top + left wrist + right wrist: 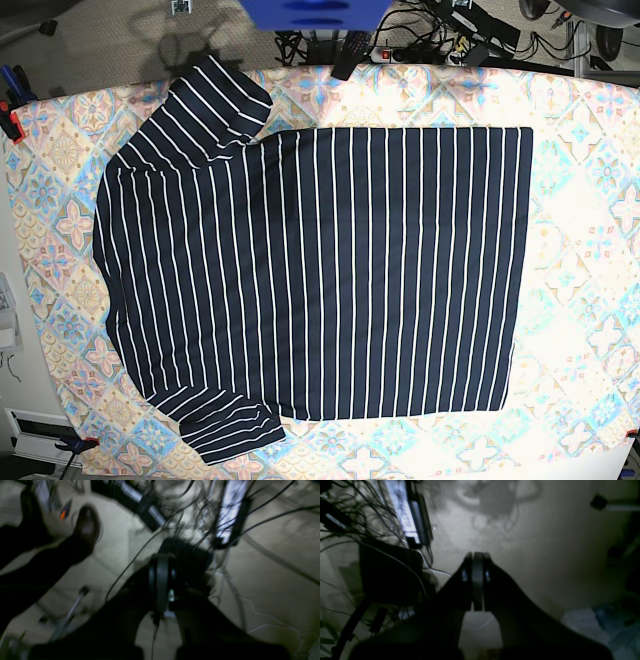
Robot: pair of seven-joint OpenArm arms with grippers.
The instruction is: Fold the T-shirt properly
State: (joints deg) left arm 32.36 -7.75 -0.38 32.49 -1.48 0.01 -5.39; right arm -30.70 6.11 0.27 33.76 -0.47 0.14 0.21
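Shirt spread flat, no fold made yet.
The T-shirt [320,270] lies unfolded across the patterned cloth [580,260], collar left, hem right; left gripper [162,580] and right gripper [478,580] are both closed, empty, off the table: all folds remain.

This looks like a robotics lab or workshop. Tangled black cables [190,510] and a power strip [231,512] sprawl over a pale carpeted floor [545,555], clamps [10,120] pin a pastel patterned cloth [580,330] over the counter, and a person's dark leather shoe [86,526] stands nearby.
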